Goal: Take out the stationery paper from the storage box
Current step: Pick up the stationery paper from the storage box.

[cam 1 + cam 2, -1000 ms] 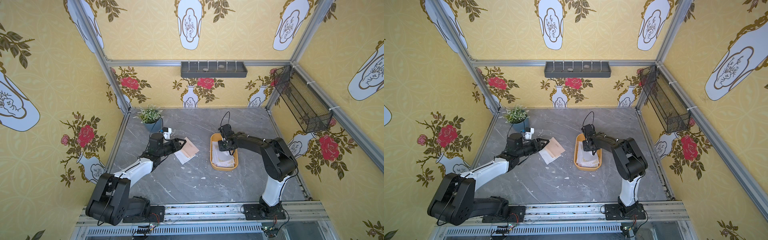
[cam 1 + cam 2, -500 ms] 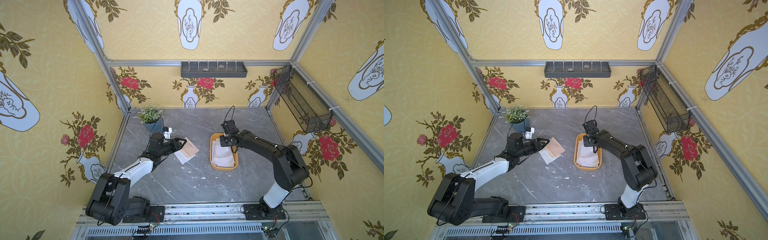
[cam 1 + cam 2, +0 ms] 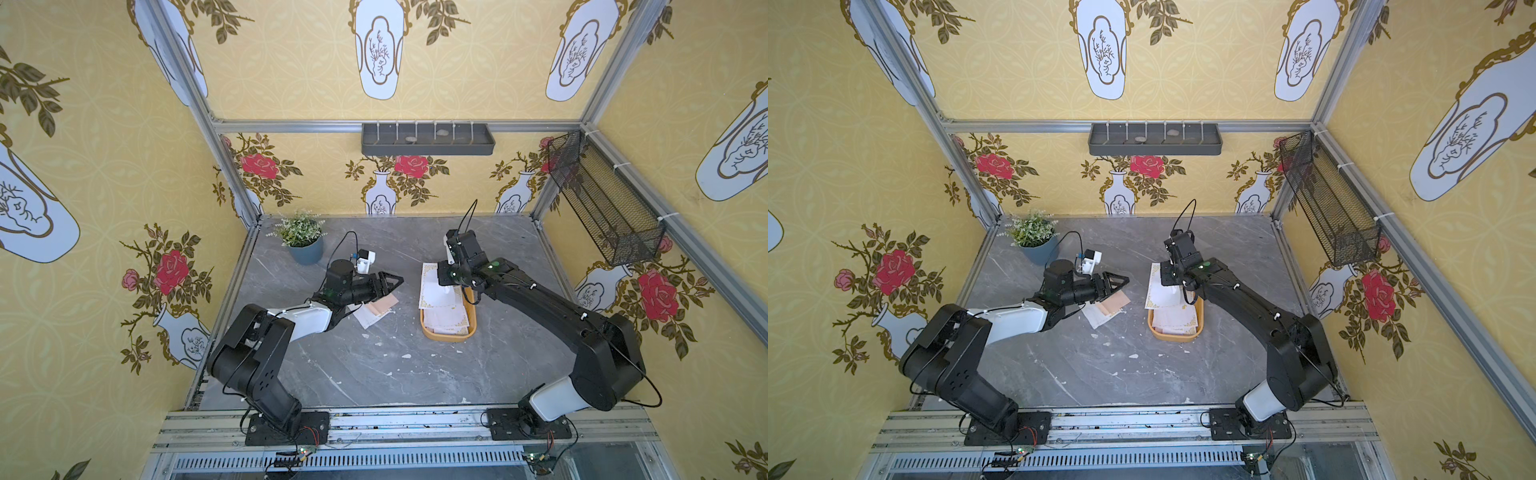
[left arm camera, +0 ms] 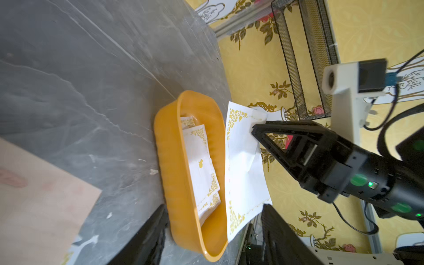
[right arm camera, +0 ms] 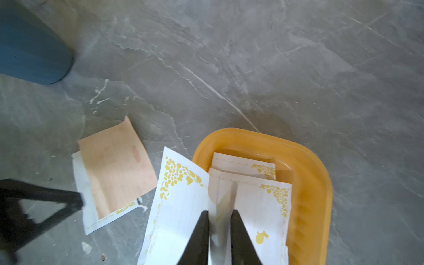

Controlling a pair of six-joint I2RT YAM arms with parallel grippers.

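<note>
Mustard-yellow shallow plastic storage box (image 3: 449, 337) on grey marble table (image 3: 374, 374), white gold-cornered stationery paper (image 3: 449, 320) inside. Beside it peach sheet (image 3: 382, 305) near left gripper (image 3: 392, 282), jaws wide apart, empty. Right gripper (image 5: 219, 229) clamped on one white sheet (image 3: 432, 291), held above box.

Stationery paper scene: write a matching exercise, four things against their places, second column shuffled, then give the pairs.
1. lifted white sheet
2. peach sheet
3. storage box
4. potted plant

A. far left corner of the table
B. outside the box, near the left hand
C. pinched in the right hand
D. on the table, white sheets inside

Pairs: 1-C, 2-B, 3-D, 4-A
</note>
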